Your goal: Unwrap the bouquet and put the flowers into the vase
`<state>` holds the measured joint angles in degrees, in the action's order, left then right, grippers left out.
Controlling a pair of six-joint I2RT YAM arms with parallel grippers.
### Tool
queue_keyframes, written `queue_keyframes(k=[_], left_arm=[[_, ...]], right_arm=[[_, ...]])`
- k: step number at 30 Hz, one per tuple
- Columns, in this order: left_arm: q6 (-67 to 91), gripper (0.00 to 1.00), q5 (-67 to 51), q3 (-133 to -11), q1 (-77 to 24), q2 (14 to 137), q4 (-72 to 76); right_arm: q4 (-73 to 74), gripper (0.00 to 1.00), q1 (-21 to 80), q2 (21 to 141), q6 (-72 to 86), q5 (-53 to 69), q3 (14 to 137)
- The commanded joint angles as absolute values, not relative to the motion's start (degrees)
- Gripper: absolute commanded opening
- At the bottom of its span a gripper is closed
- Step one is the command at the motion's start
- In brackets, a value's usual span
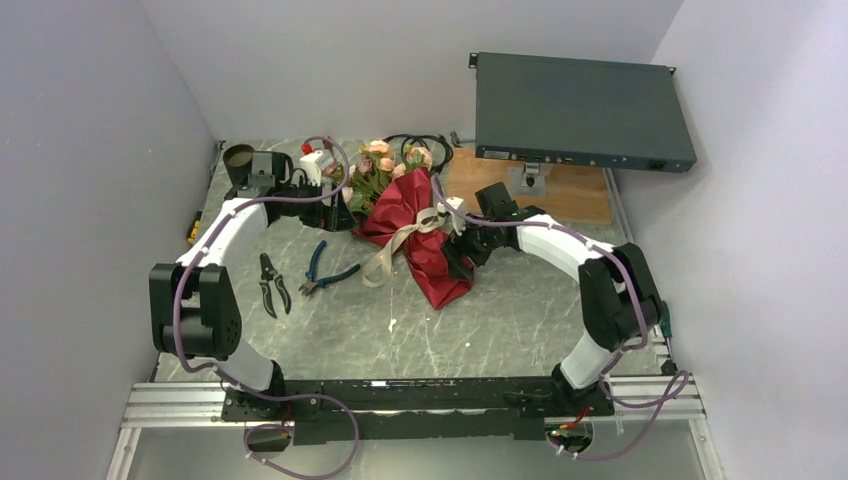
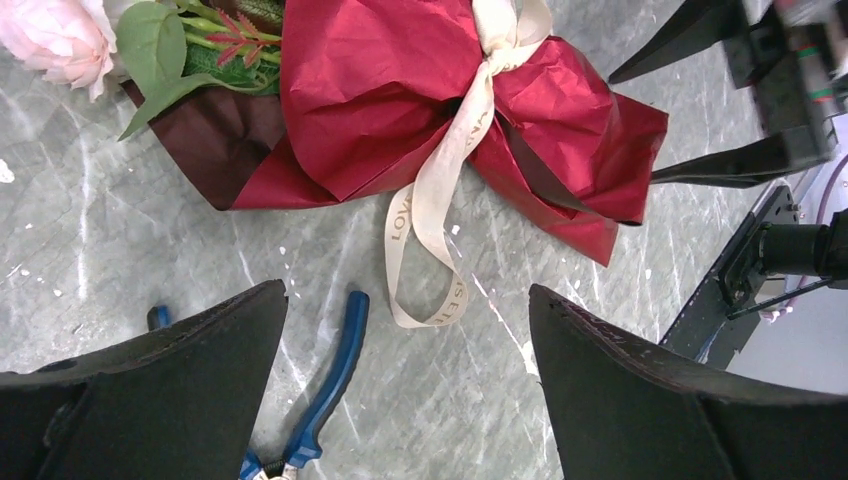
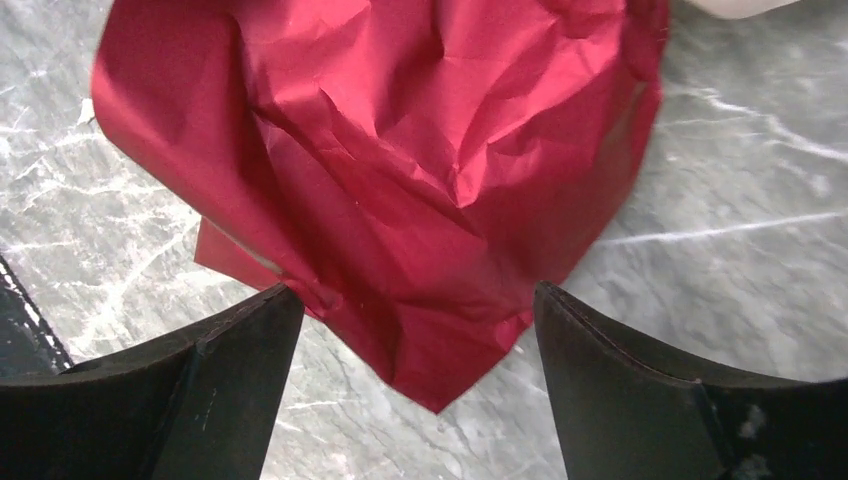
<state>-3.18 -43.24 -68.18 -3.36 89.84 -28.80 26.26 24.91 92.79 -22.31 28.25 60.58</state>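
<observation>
Surface: a grey marble-patterned table (image 1: 500,320) boxed in by plain pale walls, with a dark rack unit (image 1: 580,112) overhanging a wooden board (image 1: 575,190) at the far right corner.

Task item: the bouquet (image 1: 415,235) lies flat at mid-table. The flowers (image 1: 385,160) point toward the far edge and the pointed paper tail toward the near edge. The ribbon (image 2: 440,200) is knotted and the wrap is intact. The vase (image 1: 238,160) stands at the far left corner, just behind the left arm's wrist.

Grippers: the left gripper (image 2: 408,300) has its fingers spread wide and holds nothing, poised over the loose ribbon loop. The right gripper (image 3: 415,295) is likewise spread, straddling the paper tail with no clamp evident.

Hazards noted:
1. A pull on the loop rather than a free end would likely tighten the knot.
2. If the right fingers pinch only thin crinkled paper, the paper may tear or slip, and the bundle would slide on the smooth top.
3. The blue-handled pliers (image 2: 330,380) lie directly beneath the left fingers, so a low closing could catch them.
4. The two grippers work near one another, so contact is possible.
5. A left arm swing could topple the vase.
</observation>
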Motion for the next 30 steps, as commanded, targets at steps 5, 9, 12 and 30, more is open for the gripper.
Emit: queue_keyframes(k=[5,9,12,30], left_arm=[[-4.0,0.87,-48.9,-69.7,-3.6,90.6,-26.2],[-8.1,0.8,-51.6,-67.3,-3.7,88.1,-25.6],[-14.5,0.75,-53.8,-65.0,-4.2,85.5,-26.2],[-52.2,0.42,-42.2,-70.1,-27.9,92.7,-18.5]], right_arm=[[30.7,0.69,28.7,94.4,-24.8,37.6,60.6],[31.2,0.61,33.0,90.3,-24.1,39.1,56.1],[30.3,0.59,35.7,87.1,-22.6,39.4,53.2],[29.7,0.64,14.8,61.1,-2.9,35.1,47.0]])
